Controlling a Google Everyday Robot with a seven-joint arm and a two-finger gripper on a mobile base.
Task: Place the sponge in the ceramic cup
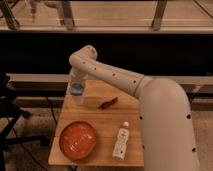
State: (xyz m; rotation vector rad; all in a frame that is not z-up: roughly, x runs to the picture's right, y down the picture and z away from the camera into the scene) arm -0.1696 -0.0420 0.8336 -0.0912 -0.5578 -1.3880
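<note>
The white ceramic cup stands near the far left corner of the wooden table. The light-blue sponge sits at the cup's mouth. My gripper hangs down at a slant right above the sponge, at the end of the white arm that reaches in from the right. How deep the sponge sits inside the cup is hidden by the gripper and the cup's rim.
A dark red pepper-like thing lies just right of the cup. An orange bowl stands at the front left, and a white capped bottle lies at the front right. A dark chair is left of the table.
</note>
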